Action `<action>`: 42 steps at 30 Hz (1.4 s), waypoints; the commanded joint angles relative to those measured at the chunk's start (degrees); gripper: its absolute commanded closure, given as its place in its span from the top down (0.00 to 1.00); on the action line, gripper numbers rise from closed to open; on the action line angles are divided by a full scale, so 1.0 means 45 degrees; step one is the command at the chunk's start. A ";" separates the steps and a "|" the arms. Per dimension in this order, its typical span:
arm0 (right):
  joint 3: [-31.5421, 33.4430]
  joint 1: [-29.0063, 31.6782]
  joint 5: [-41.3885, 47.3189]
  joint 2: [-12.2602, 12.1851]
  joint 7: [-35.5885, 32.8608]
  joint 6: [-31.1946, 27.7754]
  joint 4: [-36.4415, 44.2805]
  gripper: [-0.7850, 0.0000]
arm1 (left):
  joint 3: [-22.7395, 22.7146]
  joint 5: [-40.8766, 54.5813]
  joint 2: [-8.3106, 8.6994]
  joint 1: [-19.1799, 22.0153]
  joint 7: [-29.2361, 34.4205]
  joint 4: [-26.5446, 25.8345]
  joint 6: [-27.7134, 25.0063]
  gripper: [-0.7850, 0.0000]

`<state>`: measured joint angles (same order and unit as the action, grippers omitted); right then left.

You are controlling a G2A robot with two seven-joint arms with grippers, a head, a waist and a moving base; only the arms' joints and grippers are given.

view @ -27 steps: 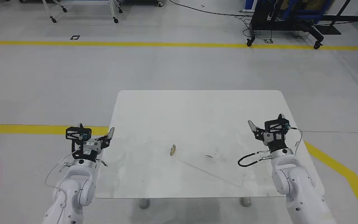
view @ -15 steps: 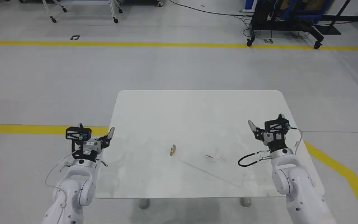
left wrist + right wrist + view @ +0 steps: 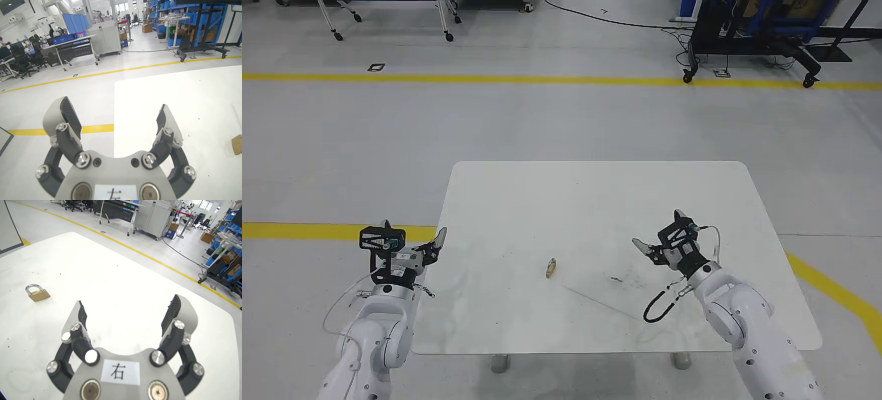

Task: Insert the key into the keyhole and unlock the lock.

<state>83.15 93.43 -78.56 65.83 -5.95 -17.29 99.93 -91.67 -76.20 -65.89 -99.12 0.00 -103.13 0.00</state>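
A small brass padlock (image 3: 551, 267) with a silver shackle lies flat near the middle of the white table (image 3: 592, 200); it also appears in the right wrist view (image 3: 38, 293) and at the edge of the left wrist view (image 3: 237, 144). A tiny dark mark (image 3: 617, 279) lies to its right; I cannot tell if it is the key. My right gripper (image 3: 659, 229) (image 3: 127, 302) hovers open and empty over the table, right of the padlock. My left gripper (image 3: 413, 235) (image 3: 115, 106) stands open and empty at the table's left edge.
A black cable loop (image 3: 657, 305) hangs from the right arm above the table's front part. Scattered dark specks dot the tabletop. Around the table is open floor with yellow lines (image 3: 302, 231); racks and carts stand far behind.
The right arm has swung from the table's right edge inward toward the middle, closer to the padlock, still open. The left arm and the padlock have not moved.
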 commanded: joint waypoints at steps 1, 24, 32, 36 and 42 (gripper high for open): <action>-0.0001 0.0000 0.0001 0.0000 -0.0001 -0.0004 0.0000 1.00 | 0.0000 0.0000 0.0000 0.0000 0.0000 0.0000 0.0000 1.00; -0.2974 -0.3602 0.1384 -0.0987 -0.2142 -0.9047 -0.4335 1.00 | 0.0000 0.0000 0.0000 0.0000 0.0000 0.0000 0.0000 1.00; -0.3088 -0.3271 -0.1348 -0.1216 -0.0682 -0.8252 -0.3591 0.22 | 0.0000 0.0000 0.0000 0.0000 0.0000 0.0000 0.0000 1.00; -0.3249 -0.3061 -0.2327 -0.1270 -0.0087 -0.7738 -0.3377 0.02 | 0.0000 0.0000 0.0000 0.0000 0.0000 0.0000 0.0000 1.00; -0.3527 -0.3229 -0.2712 -0.1264 -0.0088 -0.7374 -0.3513 0.00 | 0.0000 0.0000 0.0000 0.0000 0.0000 0.0000 0.0000 1.00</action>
<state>67.43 79.09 -90.79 60.12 -6.23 -50.70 84.31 -91.67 -76.20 -65.89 -99.12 0.00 -103.13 0.00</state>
